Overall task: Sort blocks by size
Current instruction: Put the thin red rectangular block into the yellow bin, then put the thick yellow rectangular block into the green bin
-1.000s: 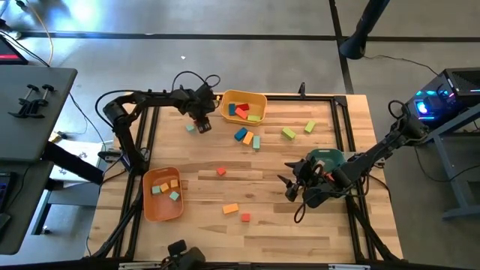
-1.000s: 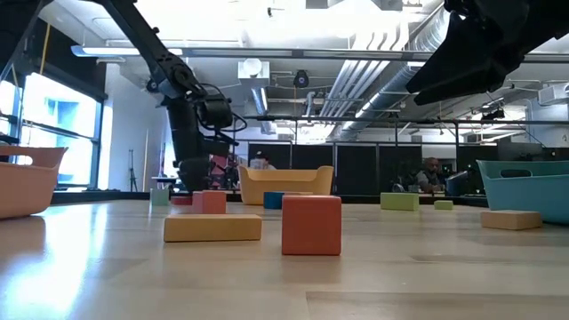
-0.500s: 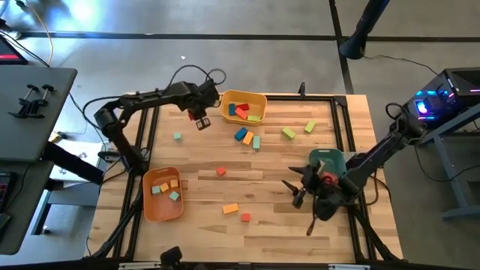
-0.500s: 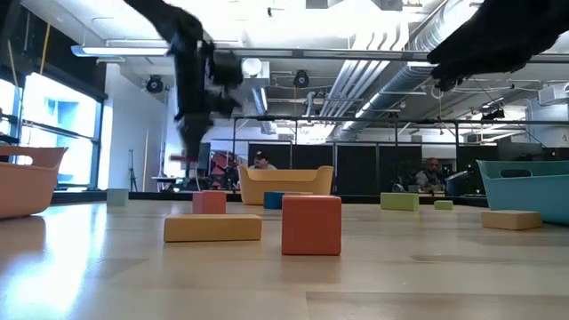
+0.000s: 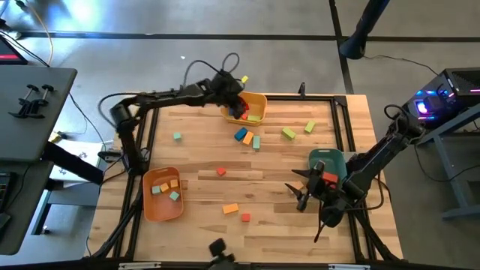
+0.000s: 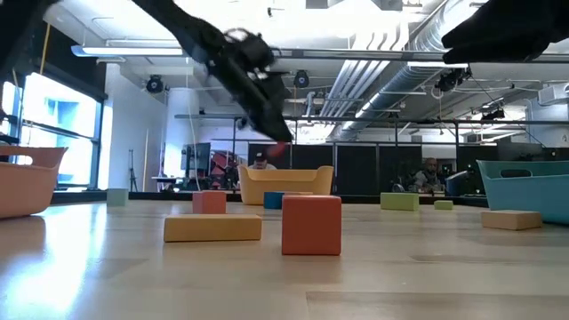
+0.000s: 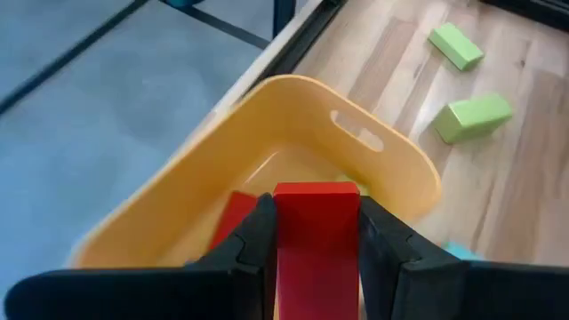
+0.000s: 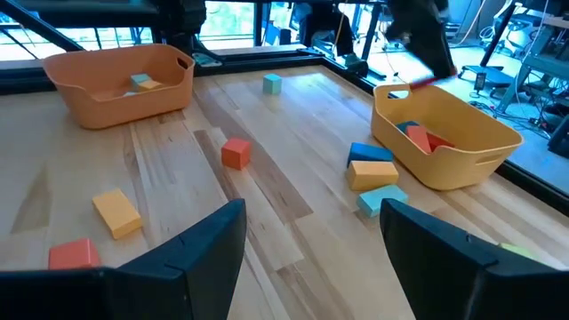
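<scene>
Several small wooden blocks [image 5: 169, 187] already lie in the orange plastic bin [image 5: 152, 207] at the near left of the table, and a single teal cube [image 5: 177, 136] sits alone on the bare wood just beyond it. Farther along, my left gripper [image 7: 313, 233] hangs over the yellow plastic bin [image 5: 259, 101] at the far edge, its jaws closed flat on the two long faces of a red rectangular wooden block [image 7: 316, 244]. I judge this block light, rigid and smooth-sided, so parallel faces are the place to pinch it; it cannot crush, but a painted face might slide if I grip near a corner. It stands straight between my fingers, directly above the bin's opening, where other red and green blocks rest.

Mid-table, a blue, an orange and a teal block [image 5: 248, 138] cluster just near of the yellow bin, two green blocks [image 5: 298, 130] lie to their right, a small red cube [image 5: 221, 172] sits centrally, and an orange slab [image 5: 230, 208] with a red cube [image 5: 245, 217] lies nearer.

On the right, my right gripper [image 8: 311, 233] hovers beside the teal plastic bin [image 5: 327, 157], jaws spread wide and holding nothing, facing the loose blocks.
</scene>
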Robot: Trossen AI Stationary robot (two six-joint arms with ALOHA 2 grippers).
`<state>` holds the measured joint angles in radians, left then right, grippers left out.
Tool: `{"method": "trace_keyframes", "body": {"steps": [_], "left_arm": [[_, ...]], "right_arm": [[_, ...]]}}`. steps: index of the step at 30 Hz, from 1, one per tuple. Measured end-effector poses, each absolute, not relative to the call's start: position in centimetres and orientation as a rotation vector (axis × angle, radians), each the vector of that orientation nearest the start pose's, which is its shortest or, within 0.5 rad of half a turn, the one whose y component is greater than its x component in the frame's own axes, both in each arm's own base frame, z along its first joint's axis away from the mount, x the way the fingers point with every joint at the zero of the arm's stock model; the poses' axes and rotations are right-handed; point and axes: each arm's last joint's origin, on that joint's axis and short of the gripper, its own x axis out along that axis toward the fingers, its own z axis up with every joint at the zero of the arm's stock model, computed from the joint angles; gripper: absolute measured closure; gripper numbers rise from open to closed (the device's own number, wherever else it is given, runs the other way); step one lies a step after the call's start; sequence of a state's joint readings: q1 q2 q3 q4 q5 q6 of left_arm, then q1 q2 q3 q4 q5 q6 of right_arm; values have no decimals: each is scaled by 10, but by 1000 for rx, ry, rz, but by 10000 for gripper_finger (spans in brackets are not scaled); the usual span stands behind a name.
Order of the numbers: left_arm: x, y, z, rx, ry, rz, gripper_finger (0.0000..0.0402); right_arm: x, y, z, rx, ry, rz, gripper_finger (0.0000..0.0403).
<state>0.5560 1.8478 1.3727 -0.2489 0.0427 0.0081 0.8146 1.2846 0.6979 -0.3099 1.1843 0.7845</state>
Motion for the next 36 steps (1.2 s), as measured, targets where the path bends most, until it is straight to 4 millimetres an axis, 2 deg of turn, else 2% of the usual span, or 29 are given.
{"method": "trace_keyframes", "body": {"steps": [3, 8, 12, 14, 17, 21, 25, 29, 36], "left_arm": [[364, 220, 210, -223, 682, 488, 316], [368, 229, 179, -274, 734, 507, 232], [363, 234, 181, -291, 740, 525, 176], [360, 233, 188, -297, 738, 530, 166], [357, 225, 210, -287, 702, 522, 163], [357, 199, 235, -192, 692, 471, 174], [355, 163, 243, -103, 668, 462, 191], [349, 123, 233, -85, 604, 406, 203], [331, 56, 200, -141, 505, 329, 209]], "right_arm": [[178, 150, 209, 2, 317, -489, 148], [178, 150, 209, 3, 317, -489, 148], [179, 149, 209, 36, 310, -498, 148], [180, 148, 209, 57, 307, -508, 148], [181, 146, 209, 83, 304, -521, 148], [183, 144, 208, 108, 306, -531, 148], [185, 142, 207, 131, 339, -514, 148], [188, 142, 204, 149, 359, -514, 148], [195, 142, 191, 133, 395, -539, 148]]}}
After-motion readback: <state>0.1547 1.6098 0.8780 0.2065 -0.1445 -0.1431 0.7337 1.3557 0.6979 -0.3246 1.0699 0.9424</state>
